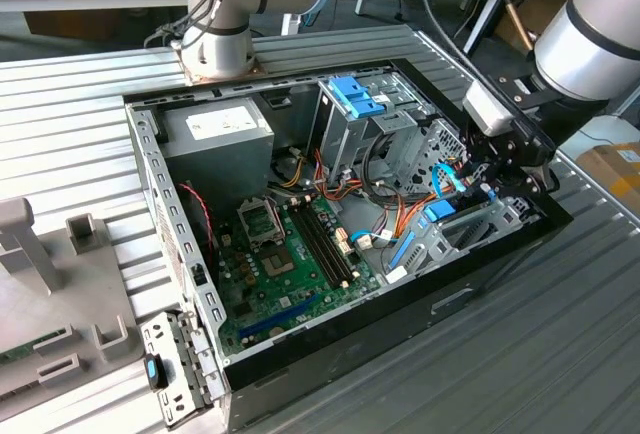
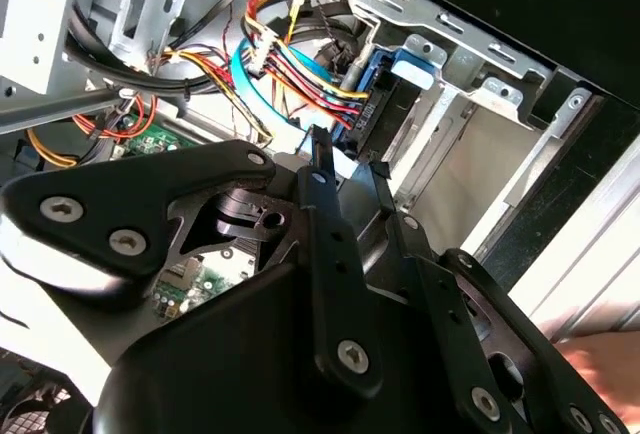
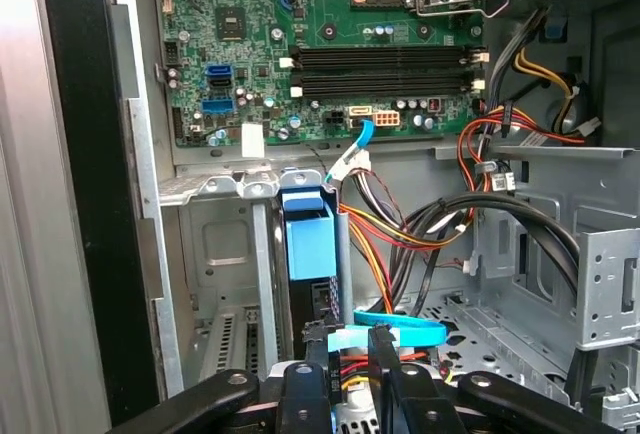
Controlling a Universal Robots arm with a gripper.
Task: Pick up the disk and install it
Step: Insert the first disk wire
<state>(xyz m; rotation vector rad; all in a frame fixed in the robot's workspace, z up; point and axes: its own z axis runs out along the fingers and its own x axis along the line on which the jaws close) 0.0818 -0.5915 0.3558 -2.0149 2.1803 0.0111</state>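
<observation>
Reaching into the open computer case (image 1: 330, 346), I hang at its end on the exterior view's right, and my gripper (image 3: 348, 336) points down into the metal drive bay (image 3: 225, 254). In the first wrist view my two fingers (image 3: 316, 346) stand narrowly apart with nothing clamped between them.

The disk (image 3: 307, 239) stands on its edge in the bay, its blue frame upward, just beside one of my fingers. Whether that finger touches it I cannot say for sure, because the view is crowded there.

The danger I judge is the wiring. A flat light-blue cable (image 3: 400, 332) lies across, just behind my fingertips, and a bundle of coloured wires (image 3: 400, 234) hangs close beside the disk. If I close or move sideways, I could pinch the cable or pull a plug loose. A crooked grip on the frame could also jam the disk against the bay wall.

My wrist (image 1: 520, 144) is bent steeply down over the case rim, and the forearm (image 1: 590, 34) rises away toward the exterior view's right. The motherboard (image 3: 330, 14) lies well apart from my fingers.
</observation>
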